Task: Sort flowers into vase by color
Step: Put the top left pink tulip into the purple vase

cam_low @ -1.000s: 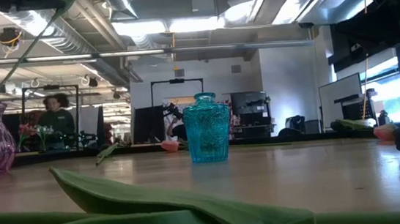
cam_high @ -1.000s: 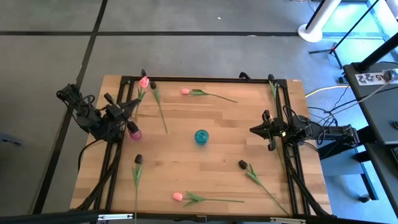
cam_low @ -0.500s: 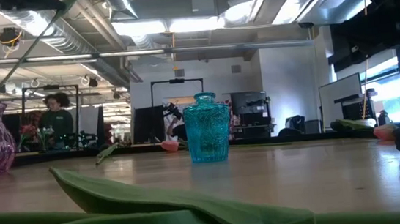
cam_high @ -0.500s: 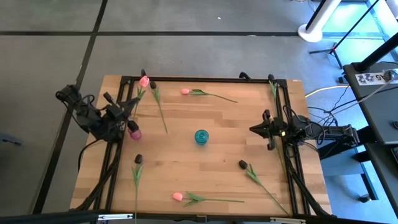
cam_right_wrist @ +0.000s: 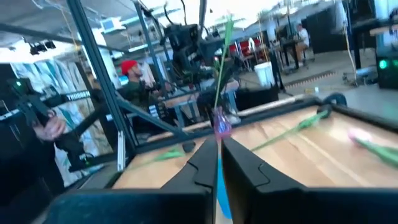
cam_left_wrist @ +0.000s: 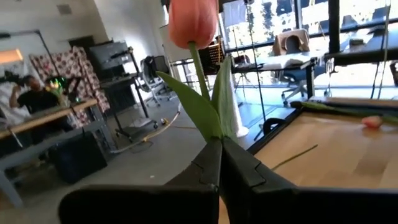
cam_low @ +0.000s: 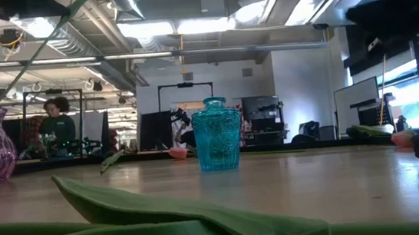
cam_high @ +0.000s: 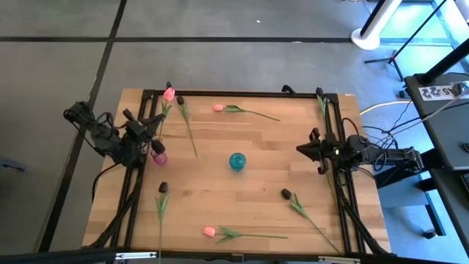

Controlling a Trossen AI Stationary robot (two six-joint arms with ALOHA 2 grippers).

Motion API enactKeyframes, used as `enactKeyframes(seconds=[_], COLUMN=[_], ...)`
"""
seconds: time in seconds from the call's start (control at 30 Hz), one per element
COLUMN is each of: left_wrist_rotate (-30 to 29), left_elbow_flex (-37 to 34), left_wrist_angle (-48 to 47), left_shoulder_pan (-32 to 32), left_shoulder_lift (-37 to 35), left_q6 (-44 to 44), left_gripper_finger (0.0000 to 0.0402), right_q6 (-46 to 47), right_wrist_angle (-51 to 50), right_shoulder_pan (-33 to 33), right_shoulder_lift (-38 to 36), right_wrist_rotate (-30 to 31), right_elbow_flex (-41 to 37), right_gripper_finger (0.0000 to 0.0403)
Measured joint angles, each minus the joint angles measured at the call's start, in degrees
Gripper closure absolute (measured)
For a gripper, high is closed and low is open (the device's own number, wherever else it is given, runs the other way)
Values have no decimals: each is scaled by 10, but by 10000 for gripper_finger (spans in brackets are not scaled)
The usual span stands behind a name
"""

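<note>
Beside the pink vase (cam_high: 158,157), left fingers (cam_left_wrist: 205,167) pinch a pink tulip (cam_left_wrist: 193,22).

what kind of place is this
Probably a robotics lab or open workshop: exposed ceiling ducts, workbenches and office chairs beyond the table, and a person working at a bench.

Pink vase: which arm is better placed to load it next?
Left. The left hand is shut on a pink tulip and sits right beside the pink vase. The right hand waits across the table, by the right rail.
</note>
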Motion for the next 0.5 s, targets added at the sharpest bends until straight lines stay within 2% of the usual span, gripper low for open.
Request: enactKeyframes(seconds=[0.3, 0.4, 0.5], left_wrist_rotate=[-22, -22, -22], left_elbow_flex=[0, 0, 0], left_wrist_angle=[-17, -17, -17], left_shoulder_pan=[-25, -35, -53], left_shoulder_lift=[0, 0, 0], left_q6=[-57, -81, -110], left_gripper_finger=[401, 401, 401], right_q6=[-67, -72, -73], right_wrist_angle=[109, 117, 119], right_shoulder_pan=[0, 0, 0], right_shoulder_lift=[0, 6, 38], right_wrist_rotate=[0, 8, 25], right_elbow_flex=[0, 6, 19], right_gripper_finger=[372, 341, 295])
